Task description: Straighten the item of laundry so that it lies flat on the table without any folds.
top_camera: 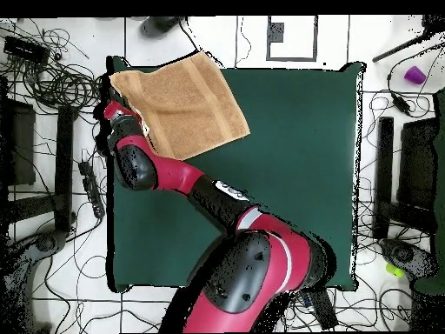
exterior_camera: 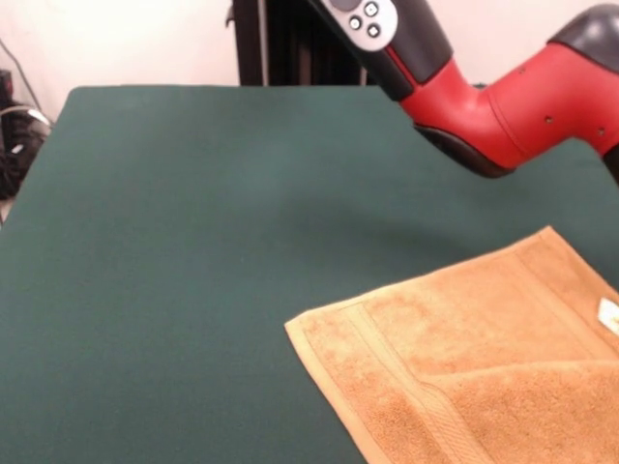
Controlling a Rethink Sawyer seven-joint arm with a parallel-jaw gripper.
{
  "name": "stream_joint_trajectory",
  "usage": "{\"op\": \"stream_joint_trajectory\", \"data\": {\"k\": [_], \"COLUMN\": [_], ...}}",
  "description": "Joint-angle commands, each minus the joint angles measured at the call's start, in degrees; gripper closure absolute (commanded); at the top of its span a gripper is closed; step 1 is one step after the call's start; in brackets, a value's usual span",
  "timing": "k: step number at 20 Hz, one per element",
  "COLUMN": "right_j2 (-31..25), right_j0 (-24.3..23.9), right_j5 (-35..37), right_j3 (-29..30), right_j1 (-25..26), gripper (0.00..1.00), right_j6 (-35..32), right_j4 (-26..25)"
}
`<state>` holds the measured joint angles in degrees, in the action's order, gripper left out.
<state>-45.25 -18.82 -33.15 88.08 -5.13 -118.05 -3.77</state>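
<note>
The golden-orange towel [exterior_camera: 464, 367] lies at the lower right of the front view, running off the right and bottom edges. One corner points toward the middle of the dark green bench [exterior_camera: 193, 251]. A raised crease runs across the towel's lower right part, and a small white tag [exterior_camera: 608, 314] shows at the right edge. In the overhead view the towel [top_camera: 182, 100] sits at the bench's upper left corner. The red and black arm [top_camera: 165, 174] reaches up to its left edge. The pincer is hidden, so I cannot tell how it stands.
</note>
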Motion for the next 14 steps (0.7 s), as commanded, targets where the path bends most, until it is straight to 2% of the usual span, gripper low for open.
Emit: {"op": "stream_joint_trajectory", "data": {"k": [1,14], "right_j2": [6.3,8.1], "right_j0": [3.1,3.0], "right_j5": [-1.7,-1.9], "right_j3": [3.4,4.0], "right_j1": [-1.7,-2.5], "gripper": [0.00,0.00], "right_j6": [-9.9,-11.3], "right_j4": [5.1,3.0]}}
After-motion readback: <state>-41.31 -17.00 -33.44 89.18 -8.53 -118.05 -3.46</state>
